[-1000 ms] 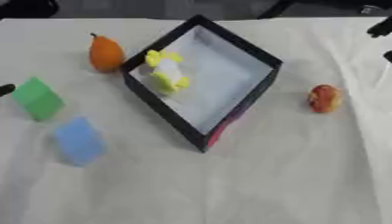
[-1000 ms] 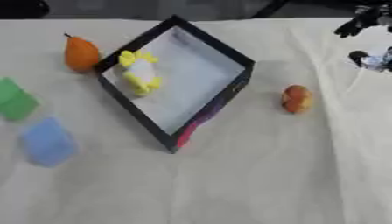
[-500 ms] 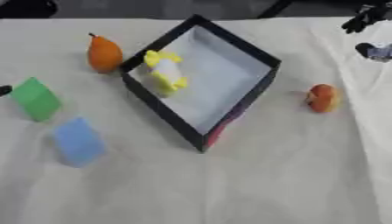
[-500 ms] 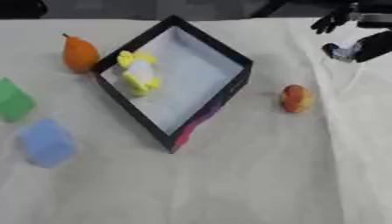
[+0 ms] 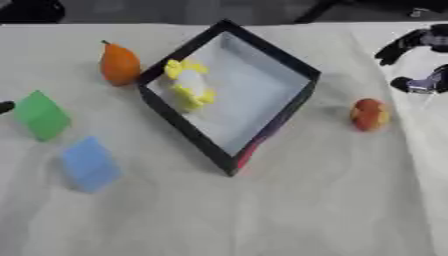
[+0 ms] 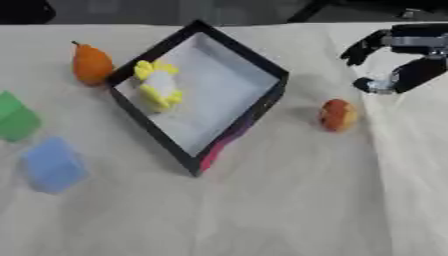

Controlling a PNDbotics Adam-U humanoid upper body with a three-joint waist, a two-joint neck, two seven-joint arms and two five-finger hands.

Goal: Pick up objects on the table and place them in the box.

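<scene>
A black box [image 5: 185, 129] with a white floor sits turned like a diamond at centre, and a yellow and white toy [image 5: 190, 85] lies inside it. An orange pear [image 5: 119, 64] stands just outside its left corner. Further left on the cloth lie a green block [image 5: 39, 115] and a blue block [image 5: 87, 164]. To the right of the box sits a red-orange fruit [image 5: 369, 114]. My right hand [image 6: 409, 42] hovers up and to the right of that fruit, open, fingers and thumb spread, holding nothing. At the left edge only a black tip of my left hand [image 5: 4, 106] shows.
A pale cloth [image 5: 289, 210] covers the whole table, with a long crease down the right side. The table's far edge runs along the top, dark beyond it.
My right hand has come in from the upper right edge, moving left and down toward the red-orange fruit. The objects have stayed put.
</scene>
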